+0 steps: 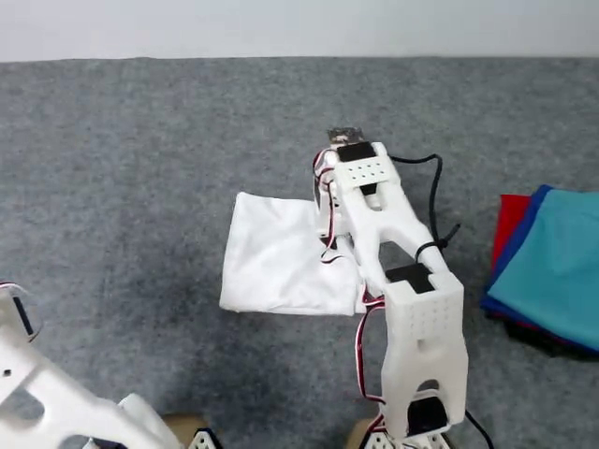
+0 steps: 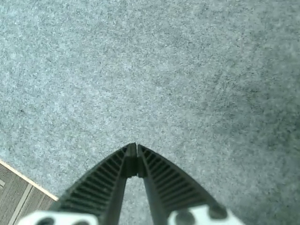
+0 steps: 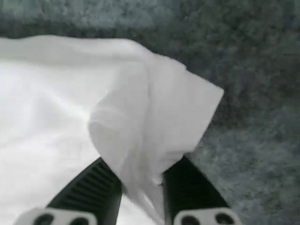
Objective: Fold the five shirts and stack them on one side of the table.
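Careful, your right fingers [image 3: 101, 183] are pinching only a bunched corner of the white shirt [image 3: 56, 117], with the cloth squeezed up between them, and that is a thin hold. If you pull sideways from here, I'd expect either the corner to slip free or the whole shirt to drag across the grey counter [image 1: 140, 140] and lose its shape, since nothing pins the far side. Your left fingers [image 2: 136, 157] are pressed together on nothing, over bare counter near its edge, well apart from the shirt, so they give no help. The white shirt lies mid-counter, partly folded by the look of it, and the stack [image 1: 562, 290] sits on the right arm's side; a wide swing could knock it askew. Count: one white shirt, then in the stack a teal shirt [image 1: 557, 271] on top, a blue one [image 1: 518, 238], a red one [image 1: 506, 220] and a dark layer [image 1: 538, 339] underneath (probably the fourth, though too little shows to be sure)
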